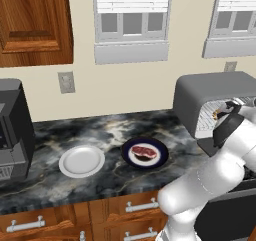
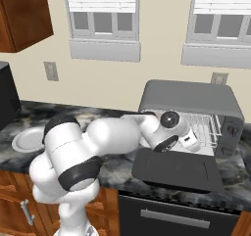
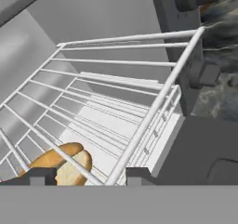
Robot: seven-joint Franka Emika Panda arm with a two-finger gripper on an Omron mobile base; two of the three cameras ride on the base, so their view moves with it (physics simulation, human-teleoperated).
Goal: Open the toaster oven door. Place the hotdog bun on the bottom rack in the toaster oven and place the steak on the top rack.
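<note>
Hotdog bun (image 3: 60,165) in the toaster oven (image 2: 191,103), steak (image 1: 144,152) left of it on the counter (image 1: 110,130).

hotdog bun (image 3: 59,165) partly behind rack wires, hand (image 3: 86,175) tips barely visible

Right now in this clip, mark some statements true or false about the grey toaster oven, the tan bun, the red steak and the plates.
1. The boxy matte grey toaster oven has its flat dark grey door folded down open. True.
2. The flat dark red steak lies on a wire rack in the oven. False: it sits on a dark-rimmed plate on the marbled counter.
3. The golden-tan hotdog bun is inside the oven beneath the upper wire rack. True.
4. The plain white plate holds the bun. False: it is bare.
</note>
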